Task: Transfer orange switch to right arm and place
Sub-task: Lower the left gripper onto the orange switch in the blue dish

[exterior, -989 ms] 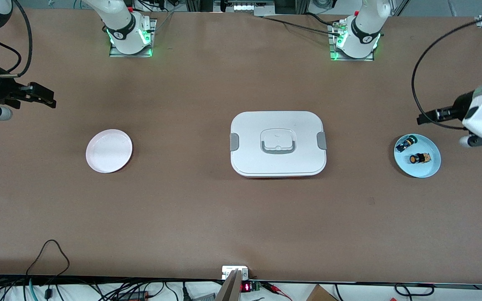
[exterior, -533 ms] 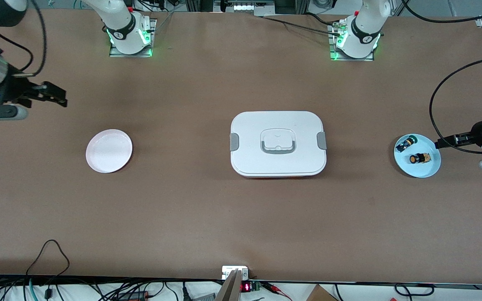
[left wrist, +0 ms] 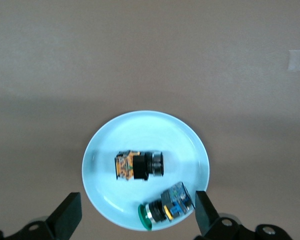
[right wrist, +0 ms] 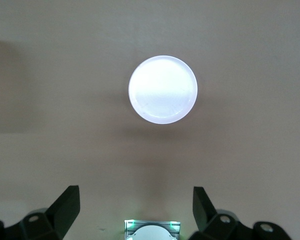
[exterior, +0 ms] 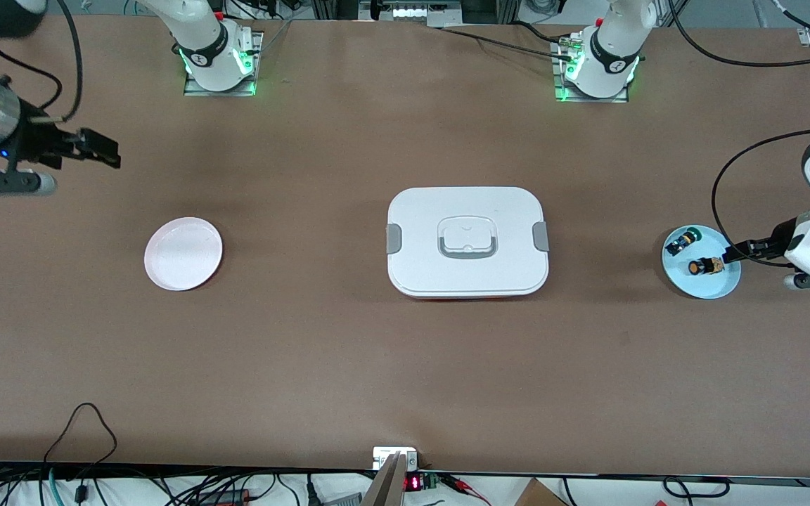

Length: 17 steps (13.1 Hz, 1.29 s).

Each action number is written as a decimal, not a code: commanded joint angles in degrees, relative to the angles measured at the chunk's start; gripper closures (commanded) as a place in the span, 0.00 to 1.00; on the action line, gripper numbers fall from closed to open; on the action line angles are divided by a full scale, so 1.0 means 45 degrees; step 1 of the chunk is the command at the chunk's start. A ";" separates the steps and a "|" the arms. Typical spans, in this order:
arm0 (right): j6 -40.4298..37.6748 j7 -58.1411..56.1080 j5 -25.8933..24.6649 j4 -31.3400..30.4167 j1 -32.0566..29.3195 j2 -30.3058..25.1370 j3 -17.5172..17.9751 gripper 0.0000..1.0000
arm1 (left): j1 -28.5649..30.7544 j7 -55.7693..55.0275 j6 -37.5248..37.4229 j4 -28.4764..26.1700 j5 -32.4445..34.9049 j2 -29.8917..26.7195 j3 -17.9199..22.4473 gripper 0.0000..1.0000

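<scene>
The orange switch (exterior: pixel 704 267) lies on its side on a light blue plate (exterior: pixel 718 284) at the left arm's end of the table. My left gripper (exterior: pixel 733 253) hovers over the plate's rim, open and empty, close beside the switch. In the left wrist view the orange switch (left wrist: pixel 139 165) lies in the plate (left wrist: pixel 140 132), just ahead of my open left gripper (left wrist: pixel 136 218). My right gripper (exterior: pixel 99 149) hangs open and empty over bare table at the right arm's end; it also shows in the right wrist view (right wrist: pixel 135 207).
A green-capped black-and-blue switch (exterior: pixel 680 242) shares the blue plate, and shows in the left wrist view (left wrist: pixel 166 205). A white lidded box (exterior: pixel 467 241) sits mid-table. A pale pink plate (exterior: pixel 183 253) lies near the right arm's end, seen in the right wrist view (right wrist: pixel 163 89).
My left gripper has come down and toward the blue plate, ending at its rim beside the orange switch. My right gripper has drifted a little toward the table's middle.
</scene>
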 commanded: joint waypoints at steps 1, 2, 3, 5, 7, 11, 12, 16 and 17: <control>-0.0241 -0.0232 0.0233 -0.0039 -0.0080 -0.0023 0.0367 0.00 | 0.0215 0.0535 0.1472 -0.0163 -0.0259 0.0987 -0.0164 0.00; -0.0106 -0.0252 0.0156 -0.0039 -0.0080 0.0019 0.0367 0.00 | 0.0370 0.0575 0.2216 -0.0359 -0.0260 0.1283 -0.0203 0.00; 0.0379 -0.0349 -0.0115 -0.0039 -0.0061 0.0038 0.0367 0.00 | 0.0449 0.0575 0.2533 -0.0631 -0.0260 0.1324 -0.0222 0.00; 0.1085 -0.0622 -0.0294 -0.0039 -0.0139 0.0233 0.0347 0.00 | 0.0450 0.0575 0.2633 -0.0673 -0.0260 0.1519 -0.0223 0.00; 0.1262 -0.0370 -0.0372 -0.0059 0.0017 0.0312 0.0405 0.00 | 0.0489 0.0575 0.2769 -0.0673 -0.0260 0.1831 -0.0223 0.00; 0.2004 -0.0330 -0.0275 -0.0039 0.0019 0.0273 0.0367 0.00 | 0.0704 0.0634 0.2790 -0.0965 -0.0260 0.2028 -0.0300 0.00; 0.2005 -0.0330 -0.0255 -0.0078 -0.0079 0.0447 0.0289 0.00 | 0.0762 0.0634 0.2770 -0.1005 -0.0260 0.2047 -0.0339 0.00; 0.1909 -0.0563 -0.0235 -0.0078 -0.0898 0.0587 0.0250 0.00 | 0.0821 0.0653 0.2770 -0.1239 -0.0514 0.2047 -0.0437 0.00; 0.1714 -0.0661 -0.0235 -0.0078 -0.1074 0.0489 0.0269 0.00 | 0.0821 0.0673 0.2809 -0.1181 -0.0495 0.2047 -0.0437 0.00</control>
